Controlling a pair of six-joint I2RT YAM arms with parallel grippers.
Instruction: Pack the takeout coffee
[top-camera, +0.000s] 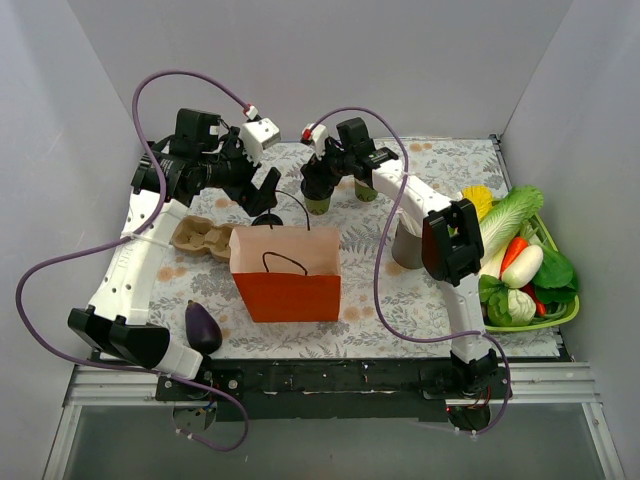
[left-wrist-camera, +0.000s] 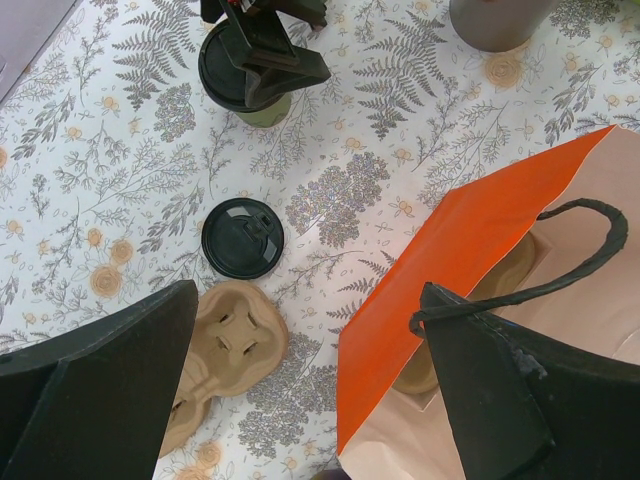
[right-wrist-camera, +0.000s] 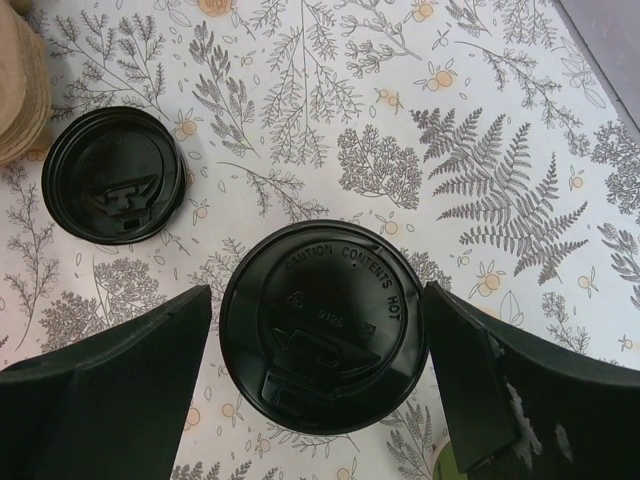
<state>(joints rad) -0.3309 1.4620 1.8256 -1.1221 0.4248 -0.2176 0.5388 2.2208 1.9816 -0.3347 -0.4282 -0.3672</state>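
Well, barely begun: the right end effector (right-wrist-camera: 315, 300), spread wide, straddles the coffee (top-camera: 318, 200) by the desk's far edge, outside the bag (top-camera: 287, 277); the left end effector (left-wrist-camera: 308, 292) hangs wide nearby.

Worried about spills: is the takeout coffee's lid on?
On: the takeout coffee stands upright, its black lid seated flat over the rim.
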